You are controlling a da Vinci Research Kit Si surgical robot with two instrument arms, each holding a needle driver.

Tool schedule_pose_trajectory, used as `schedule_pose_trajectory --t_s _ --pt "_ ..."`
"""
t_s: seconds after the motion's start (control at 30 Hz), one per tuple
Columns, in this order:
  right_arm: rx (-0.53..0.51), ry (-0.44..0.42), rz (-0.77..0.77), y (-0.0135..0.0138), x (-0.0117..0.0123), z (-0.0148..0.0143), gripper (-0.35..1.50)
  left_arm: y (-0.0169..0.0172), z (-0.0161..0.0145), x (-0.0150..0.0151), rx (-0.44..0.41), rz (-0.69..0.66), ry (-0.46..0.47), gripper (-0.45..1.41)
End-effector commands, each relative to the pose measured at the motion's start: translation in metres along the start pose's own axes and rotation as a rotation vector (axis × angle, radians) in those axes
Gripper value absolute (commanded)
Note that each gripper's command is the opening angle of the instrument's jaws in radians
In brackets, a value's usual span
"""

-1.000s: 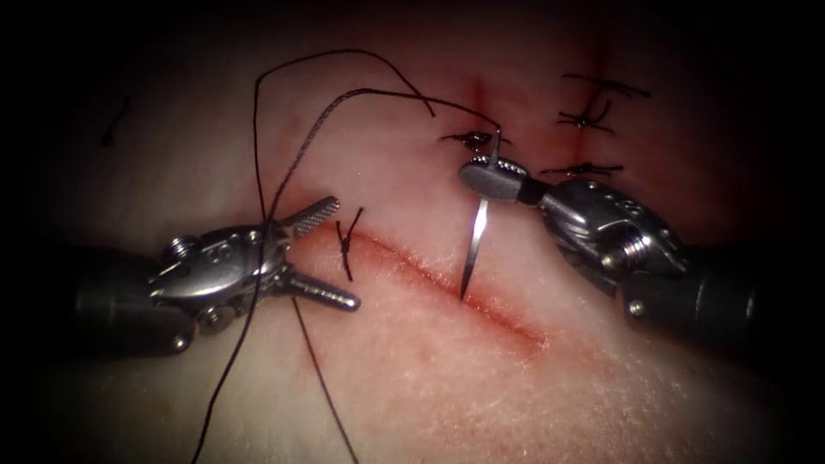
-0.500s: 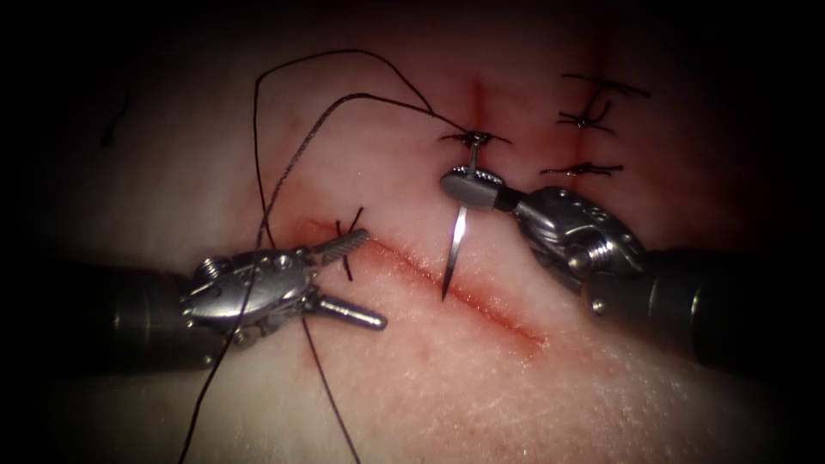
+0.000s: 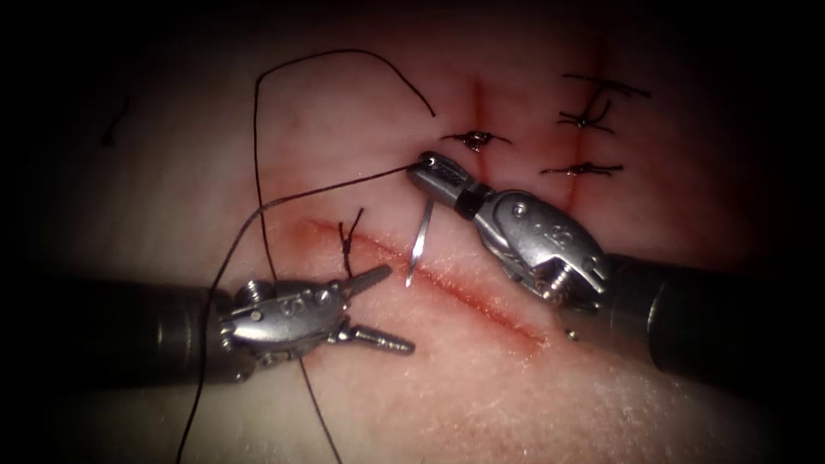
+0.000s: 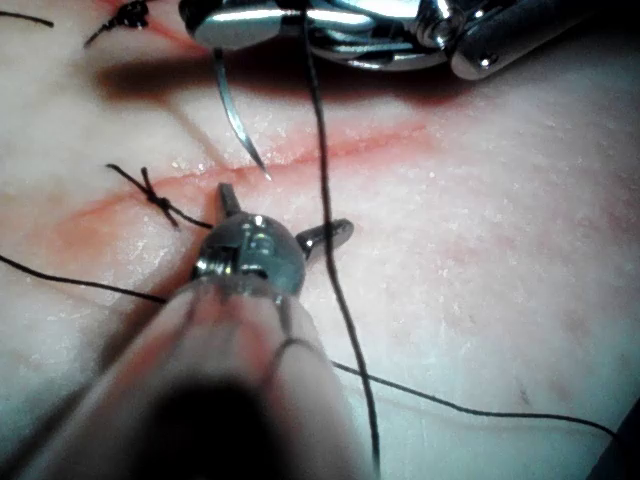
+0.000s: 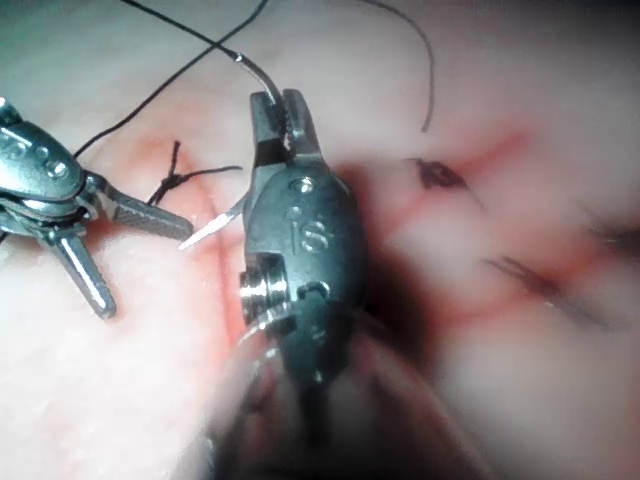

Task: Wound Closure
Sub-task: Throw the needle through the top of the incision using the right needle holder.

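The tissue (image 3: 447,378) is carrying one tied stitch (image 3: 347,241) at the cut's (image 3: 481,301) left end; the rest is lying unclosed. The right end effector (image 3: 427,168) is pinching the needle (image 3: 418,243) near its thread end, tip above the cut, outside the tissue. The left end effector (image 3: 387,308) is spread, holding nothing, the thread (image 3: 258,129) trailing left

The endoscope is looking down on the tissue (image 3: 447,387) from above and in front, taking in the whole cut (image 3: 464,292) with the left tool (image 3: 391,309) entering from the left and the right tool (image 3: 438,176) from the right. The left wrist camera is looking along its own shaft, very close behind its tool (image 4: 285,225), facing the cut (image 4: 330,145). The right wrist camera is likewise riding close behind its tool (image 5: 285,125). All three views are sharing the middle of the cut, the needle (image 3: 418,245) above it, and the knotted stitch (image 3: 346,245) at the cut's left end.
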Motion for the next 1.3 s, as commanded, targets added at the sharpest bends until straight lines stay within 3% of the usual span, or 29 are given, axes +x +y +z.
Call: schedule_pose_trajectory --t_s 0.03,0.23,0.4,0.87,1.3 --pt "0.003 0.004 -0.035 0.0000 -0.0001 0.0010 -0.35 -0.0001 0.0012 -0.0014 0.006 0.010 -0.029 0.63" --pt "-0.019 0.038 -0.130 0.0004 -0.0001 0.0014 -0.35 -0.0006 0.0014 -0.0059 0.003 0.036 -0.147 0.64" --pt "-0.032 0.063 -0.237 0.0000 -0.0004 0.0018 -0.35 -0.0005 0.0001 -0.0075 0.005 0.032 -0.167 0.66" --pt "-0.046 0.083 -0.529 -0.0005 -0.0025 0.0016 -0.35 0.0026 -0.0007 -0.0048 0.007 0.010 -0.163 0.64" --pt "-0.037 0.103 -0.623 -0.0025 -0.0060 0.0007 -0.35 0.0031 -0.0009 -0.0046 0.011 0.006 -0.156 0.64"
